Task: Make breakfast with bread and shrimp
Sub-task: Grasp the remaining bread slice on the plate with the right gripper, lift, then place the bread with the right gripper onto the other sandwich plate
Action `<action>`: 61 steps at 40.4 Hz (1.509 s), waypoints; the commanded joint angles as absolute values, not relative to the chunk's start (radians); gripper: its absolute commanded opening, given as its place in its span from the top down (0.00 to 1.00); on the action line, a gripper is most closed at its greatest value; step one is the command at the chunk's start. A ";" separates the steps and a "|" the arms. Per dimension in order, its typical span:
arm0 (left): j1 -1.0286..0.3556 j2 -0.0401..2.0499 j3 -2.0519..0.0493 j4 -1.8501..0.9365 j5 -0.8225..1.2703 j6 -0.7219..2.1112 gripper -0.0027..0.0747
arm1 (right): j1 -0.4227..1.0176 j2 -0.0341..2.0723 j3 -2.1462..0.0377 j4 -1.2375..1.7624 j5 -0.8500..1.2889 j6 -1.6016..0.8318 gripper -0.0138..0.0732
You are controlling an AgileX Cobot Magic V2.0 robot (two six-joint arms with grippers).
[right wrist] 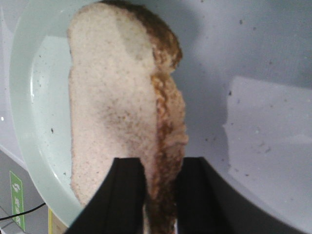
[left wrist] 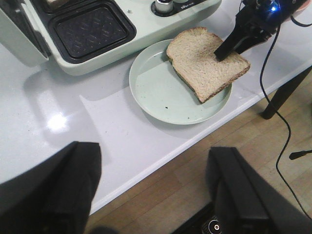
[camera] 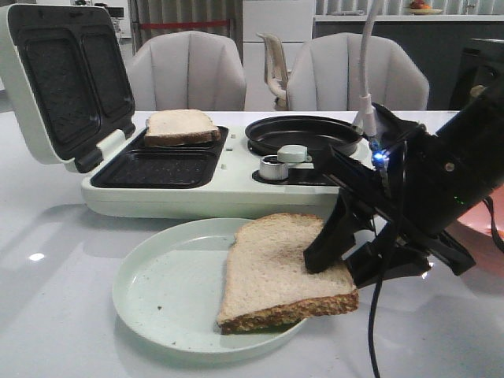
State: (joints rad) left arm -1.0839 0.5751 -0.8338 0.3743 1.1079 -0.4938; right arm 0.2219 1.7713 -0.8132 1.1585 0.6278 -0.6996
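Observation:
One bread slice (camera: 276, 268) (left wrist: 204, 61) (right wrist: 107, 97) lies on a pale green plate (camera: 165, 291) (left wrist: 156, 87) (right wrist: 29, 107) and overhangs its right rim. My right gripper (camera: 342, 264) (left wrist: 224, 51) (right wrist: 158, 165) is closing on that slice's right crust edge, one finger above and one below. A second bread slice (camera: 181, 126) sits in the rear tray of the open sandwich maker (camera: 205, 189) (left wrist: 146, 19); the front tray (camera: 157, 168) (left wrist: 90, 29) holds nothing. My left gripper (left wrist: 153, 148) hangs open and holds nothing, over the table's front edge. No shrimp is in view.
A black round pan (camera: 303, 134) and a silver knob (camera: 274, 167) sit on the maker's right half. The raised lid (camera: 63, 79) stands at the left. A black cable (camera: 378, 315) hangs from the right arm. Chairs stand behind the table; a pink object (camera: 484, 236) shows at the right.

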 commanded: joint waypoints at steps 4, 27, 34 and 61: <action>-1.091 0.579 -0.858 0.402 1.038 -0.499 0.31 | 0.223 1.715 -0.837 1.171 0.676 -0.738 0.70; -1.091 0.579 -0.858 0.402 1.038 -0.499 0.31 | 0.224 1.397 -0.930 1.280 0.793 -0.776 0.77; -1.091 0.579 -0.858 0.411 1.038 -0.499 0.31 | 0.231 1.459 -1.039 1.414 0.791 -0.895 0.77; -1.091 0.579 -0.858 0.420 1.038 -0.499 0.31 | 0.362 2.067 -1.589 1.725 0.799 -0.976 0.77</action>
State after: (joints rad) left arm -1.0839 0.5751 -0.8338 0.3900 1.1079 -0.4938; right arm 0.3653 2.0819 -1.5319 1.5989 0.7473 -0.9618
